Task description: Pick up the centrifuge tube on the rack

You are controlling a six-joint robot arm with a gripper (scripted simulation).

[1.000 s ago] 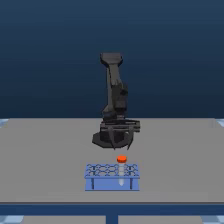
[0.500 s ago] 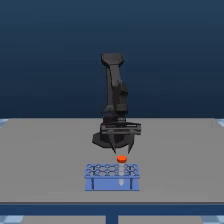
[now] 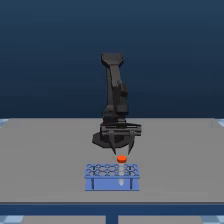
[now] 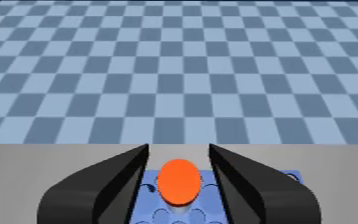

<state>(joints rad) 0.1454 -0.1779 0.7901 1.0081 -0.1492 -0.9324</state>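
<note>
Your arm (image 3: 114,100) is uniformly matte black, built of blocky segments with a squared top housing. Your gripper (image 3: 122,151) is black too: a wide crossbar body carrying two tapered, pointed fingers (image 4: 100,187) with flat inner faces. No cables, screws or markings are discernible.

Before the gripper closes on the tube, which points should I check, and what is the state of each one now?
1. Centrifuge tube stands upright in the rack: ok.
2. Gripper is open: ok; the wrist view shows a gap on both sides of the orange cap.
3. Cap lies between the two fingers: ok in the wrist view.
4. Fingertips low enough to grip the cap: cannot tell; in the exterior view they end just above it.
5. Fingers clear of the rack top: ok in the exterior view.
6. Grey table around the rack has no other objects in sight: ok.
</note>
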